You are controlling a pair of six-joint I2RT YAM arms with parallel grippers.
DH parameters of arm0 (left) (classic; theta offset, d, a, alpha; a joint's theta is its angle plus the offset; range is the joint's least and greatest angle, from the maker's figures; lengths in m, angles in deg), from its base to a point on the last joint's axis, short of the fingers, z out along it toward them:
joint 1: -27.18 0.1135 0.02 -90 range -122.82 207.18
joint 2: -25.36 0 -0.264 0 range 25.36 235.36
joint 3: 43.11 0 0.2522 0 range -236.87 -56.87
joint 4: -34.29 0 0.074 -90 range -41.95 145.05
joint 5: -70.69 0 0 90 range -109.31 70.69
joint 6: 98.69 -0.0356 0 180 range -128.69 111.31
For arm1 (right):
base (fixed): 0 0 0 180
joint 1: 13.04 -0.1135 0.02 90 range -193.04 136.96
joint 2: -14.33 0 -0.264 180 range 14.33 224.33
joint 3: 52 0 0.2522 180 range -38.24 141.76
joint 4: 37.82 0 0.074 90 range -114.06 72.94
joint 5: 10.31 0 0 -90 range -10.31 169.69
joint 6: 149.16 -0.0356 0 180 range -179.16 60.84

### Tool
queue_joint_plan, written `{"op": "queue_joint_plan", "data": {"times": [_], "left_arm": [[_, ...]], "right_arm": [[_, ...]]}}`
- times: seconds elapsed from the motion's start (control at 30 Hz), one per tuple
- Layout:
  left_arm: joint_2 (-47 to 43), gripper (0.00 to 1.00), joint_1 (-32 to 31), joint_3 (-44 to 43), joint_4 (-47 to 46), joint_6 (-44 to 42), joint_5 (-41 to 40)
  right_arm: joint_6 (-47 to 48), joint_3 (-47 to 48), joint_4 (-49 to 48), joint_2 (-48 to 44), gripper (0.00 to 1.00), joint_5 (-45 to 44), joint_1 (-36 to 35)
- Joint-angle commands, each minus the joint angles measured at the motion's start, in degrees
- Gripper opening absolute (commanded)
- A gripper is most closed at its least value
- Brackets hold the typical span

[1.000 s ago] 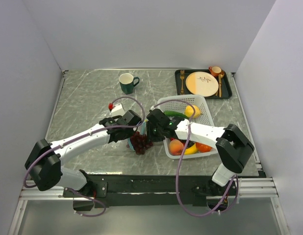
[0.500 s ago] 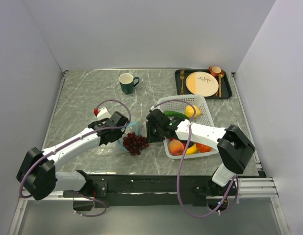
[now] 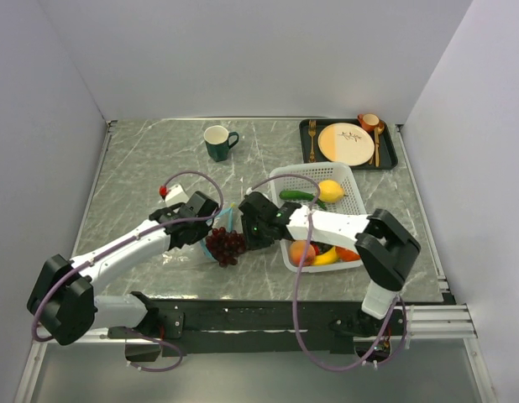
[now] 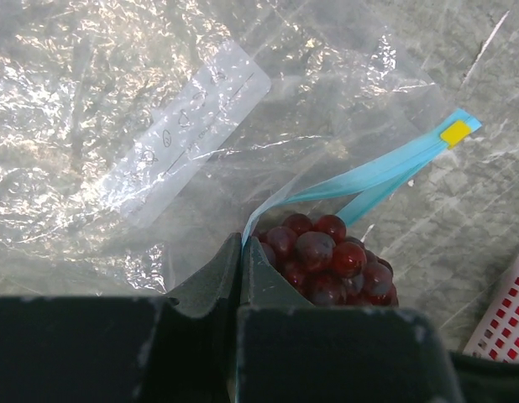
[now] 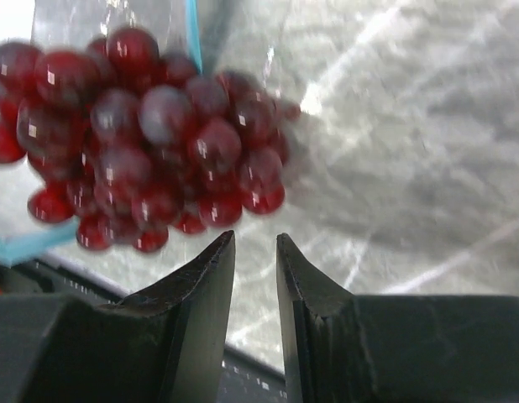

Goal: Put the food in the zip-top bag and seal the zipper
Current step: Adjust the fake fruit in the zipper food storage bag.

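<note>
Listing hazards first, description after.

Item: grape bunch (image 3: 226,245), lying at the mouth of the zip-top bag (image 4: 142,117), near the middle of the bench (image 3: 142,168). How far inside it sits cannot be told.

Left end effector (image 4: 242,249): clamped shut on the bag's lip, where the zipper (image 4: 369,176) runs into it.

Right end effector (image 5: 255,252): fingers narrowly parted, holding nothing, just right of the bunch.

Risks, as judged:
- The film is thin and slack, so the pinched lip may slip free or the mouth may fold over the bunch.
- A push from the right could slide bag and grapes together across the smooth top instead of seating the fruit.
- Grapes left lying across the strip would block the seal.

Materials:
- Bag: clear, crinkled, glossy, with a white label patch.
- Zipper: narrow teal ribbon with a yellow tab (image 4: 459,130).
- Grapes: dark red, round, shiny, tightly clustered.
- Bench: grey marble pattern.

Other food sits in the white mesh basket (image 3: 314,166) to the right, including a lemon (image 3: 330,191) and a green pepper (image 3: 295,195).
</note>
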Motion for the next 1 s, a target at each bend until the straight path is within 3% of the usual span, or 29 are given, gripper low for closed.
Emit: {"op": "queue_joint_plan", "data": {"times": [0.0,0.5,0.77,0.97], "left_arm": [[-2.5,0.01,0.2,-0.2,-1.0,-0.7,0.4],[-0.5,0.01,0.2,2.0,-3.9,-1.9,3.4],[0.1,0.01,0.3,3.4,-5.0,-1.3,4.9],[-0.8,0.01,0.2,3.6,-4.5,-0.7,4.0]], "right_arm": [[0.3,4.0,-2.2,4.2,0.34,-0.3,0.1],[-1.7,1.6,-18.9,6.0,0.36,9.2,2.4],[-3.9,3.3,-26.9,9.6,0.38,18.5,3.7],[-4.0,3.1,-27.0,9.8,0.39,18.9,4.7]]}}
